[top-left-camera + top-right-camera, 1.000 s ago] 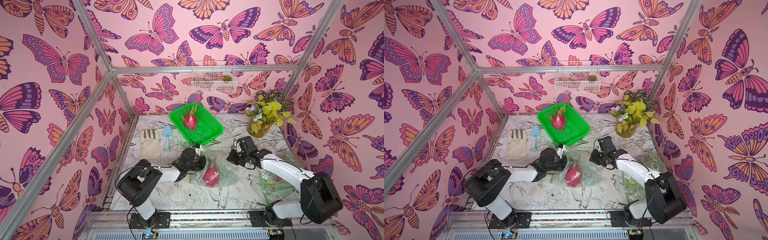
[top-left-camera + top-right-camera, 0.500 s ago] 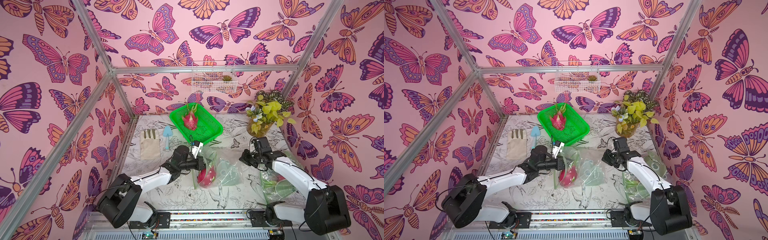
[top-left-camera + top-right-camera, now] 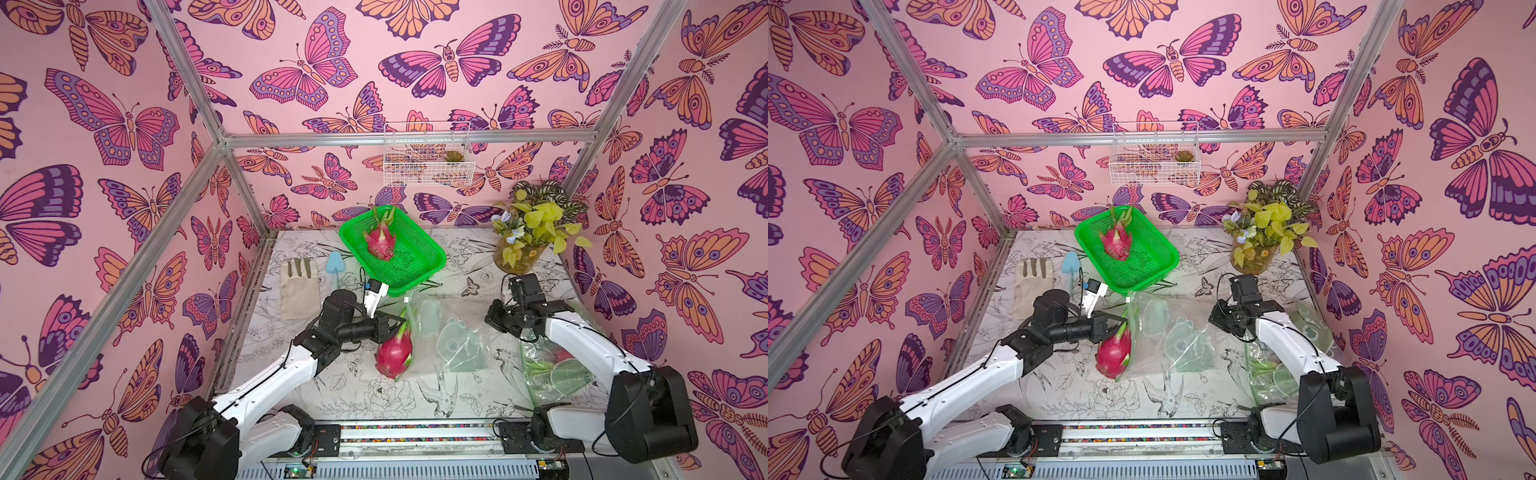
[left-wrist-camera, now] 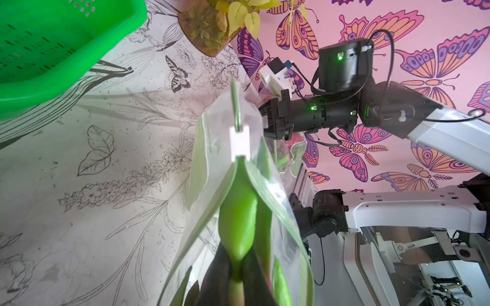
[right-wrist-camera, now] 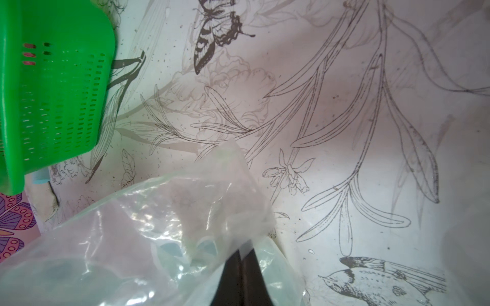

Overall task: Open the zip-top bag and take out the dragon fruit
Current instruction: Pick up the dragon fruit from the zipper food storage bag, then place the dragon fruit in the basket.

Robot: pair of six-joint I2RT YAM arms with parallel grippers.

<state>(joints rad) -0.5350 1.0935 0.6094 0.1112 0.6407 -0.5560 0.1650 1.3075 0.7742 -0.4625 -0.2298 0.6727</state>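
Left fingers (image 3: pixel 390 323) clenched on the dragon fruit (image 3: pixel 394 353), right fingers (image 5: pixel 230 280) pinching the bag (image 3: pixel 457 345), we have drawn it nearly free.

Front centre: bare table (image 3: pixel 390 399), open between the arm bases.
Middle: zip-top bag (image 3: pixel 453 345) sprawls there.
Back: green basket (image 3: pixel 415 268), potted plant (image 3: pixel 528 245) stand tall.
Left: glove (image 3: pixel 299 291), trowel (image 3: pixel 332 266) lie flat.

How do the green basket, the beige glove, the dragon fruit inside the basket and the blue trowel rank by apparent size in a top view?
Largest to smallest:
green basket
beige glove
dragon fruit in the basket
blue trowel
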